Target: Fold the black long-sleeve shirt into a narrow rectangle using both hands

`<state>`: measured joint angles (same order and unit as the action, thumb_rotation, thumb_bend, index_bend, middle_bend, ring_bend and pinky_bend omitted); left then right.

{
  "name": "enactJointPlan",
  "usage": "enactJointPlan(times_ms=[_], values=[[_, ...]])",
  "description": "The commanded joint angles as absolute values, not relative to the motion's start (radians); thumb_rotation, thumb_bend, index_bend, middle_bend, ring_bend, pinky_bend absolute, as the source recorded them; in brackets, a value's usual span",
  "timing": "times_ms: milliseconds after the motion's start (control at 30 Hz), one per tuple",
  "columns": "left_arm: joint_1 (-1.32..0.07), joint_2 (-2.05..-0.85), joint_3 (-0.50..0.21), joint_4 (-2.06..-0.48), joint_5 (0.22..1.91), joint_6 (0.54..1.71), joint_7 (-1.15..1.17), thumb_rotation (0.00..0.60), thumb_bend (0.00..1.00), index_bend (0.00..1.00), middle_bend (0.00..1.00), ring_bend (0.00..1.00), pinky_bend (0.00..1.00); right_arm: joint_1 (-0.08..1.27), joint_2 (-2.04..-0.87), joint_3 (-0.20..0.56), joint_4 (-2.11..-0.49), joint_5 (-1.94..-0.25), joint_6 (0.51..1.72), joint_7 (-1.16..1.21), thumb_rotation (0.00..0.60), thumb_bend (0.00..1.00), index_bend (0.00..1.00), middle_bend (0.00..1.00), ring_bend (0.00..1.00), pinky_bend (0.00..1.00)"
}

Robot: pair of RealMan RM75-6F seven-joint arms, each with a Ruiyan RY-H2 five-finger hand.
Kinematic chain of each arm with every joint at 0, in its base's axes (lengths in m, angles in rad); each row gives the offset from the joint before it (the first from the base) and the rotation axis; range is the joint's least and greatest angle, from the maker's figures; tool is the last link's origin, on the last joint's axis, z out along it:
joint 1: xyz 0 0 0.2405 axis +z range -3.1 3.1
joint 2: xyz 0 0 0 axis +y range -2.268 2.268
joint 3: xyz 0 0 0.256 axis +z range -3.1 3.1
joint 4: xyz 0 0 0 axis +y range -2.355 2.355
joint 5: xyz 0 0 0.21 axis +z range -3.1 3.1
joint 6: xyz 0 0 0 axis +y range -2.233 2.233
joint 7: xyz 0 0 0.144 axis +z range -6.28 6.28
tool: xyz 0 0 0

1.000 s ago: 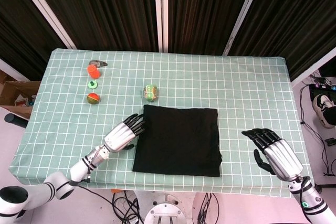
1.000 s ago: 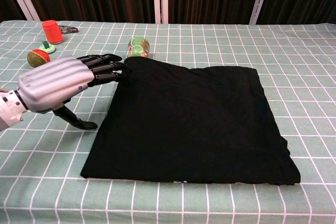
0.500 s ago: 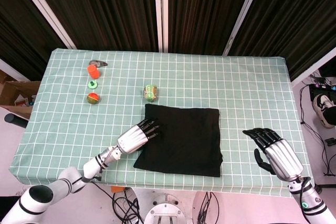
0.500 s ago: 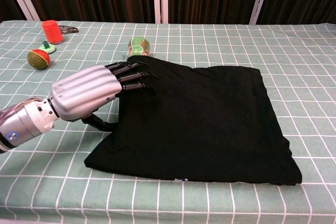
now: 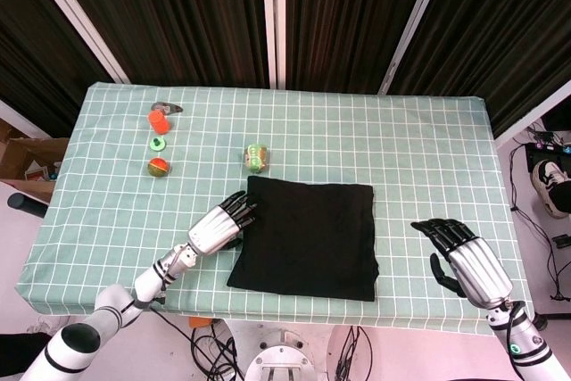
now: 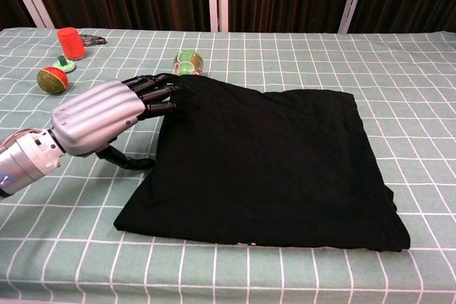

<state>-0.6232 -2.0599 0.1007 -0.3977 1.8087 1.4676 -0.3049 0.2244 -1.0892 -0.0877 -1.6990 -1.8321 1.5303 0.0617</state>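
Black long-sleeve shirt (image 5: 308,236): already folded to a squarish slab, lying flat on the checked table (image 5: 428,149) between the two hands, not yet narrow. Left hand (image 6: 107,115): fingers extended, apart, tips at the shirt's far left corner, thumb low beside the left edge; holds nothing plainly visible, likely poised to lift that edge for another fold. Right hand (image 5: 468,260): fingers spread, empty, resting well apart from the shirt's right edge, apparently waiting.
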Motion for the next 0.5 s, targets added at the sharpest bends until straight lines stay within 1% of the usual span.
enactJointPlan(times_ms=[33, 133, 233, 300, 433, 500], values=[[-0.629, -2.072, 0.108, -0.381, 1.807, 1.468, -0.319, 0.6, 0.22, 0.29, 0.1, 0.01, 0.15, 0.223, -1.091, -0.086, -1.698, -1.832, 1.529, 0.062, 0.6, 0.66, 0.2, 0.27, 0.21, 0.29], [-0.64, -2.084, 0.116, -0.368, 1.81, 1.458, -0.325, 0.6, 0.3, 0.31, 0.1, 0.01, 0.15, 0.222, -1.094, -0.083, -1.696, -1.831, 1.525, 0.063, 0.6, 0.66, 0.2, 0.27, 0.21, 0.29], [-0.645, -2.097, 0.114, -0.358, 1.802, 1.456, -0.334, 0.6, 0.38, 0.4, 0.13, 0.02, 0.15, 0.22, -1.098, -0.08, -1.691, -1.83, 1.526, 0.069, 0.6, 0.66, 0.2, 0.27, 0.21, 0.29], [-0.642, -2.102, 0.111, -0.356, 1.793, 1.455, -0.339, 0.6, 0.45, 0.47, 0.15, 0.03, 0.15, 0.219, -1.1, -0.077, -1.685, -1.83, 1.527, 0.075, 0.6, 0.66, 0.2, 0.27, 0.21, 0.29], [-0.627, -2.1, 0.1, -0.362, 1.773, 1.473, -0.335, 0.6, 0.55, 0.55, 0.17, 0.03, 0.15, 0.219, -1.107, -0.071, -1.671, -1.829, 1.53, 0.093, 0.6, 0.66, 0.2, 0.27, 0.21, 0.29], [-0.611, -2.087, 0.092, -0.374, 1.758, 1.481, -0.327, 0.6, 0.58, 0.56, 0.18, 0.04, 0.15, 0.22, -1.111, -0.069, -1.661, -1.831, 1.531, 0.103, 0.6, 0.66, 0.2, 0.27, 0.21, 0.29]])
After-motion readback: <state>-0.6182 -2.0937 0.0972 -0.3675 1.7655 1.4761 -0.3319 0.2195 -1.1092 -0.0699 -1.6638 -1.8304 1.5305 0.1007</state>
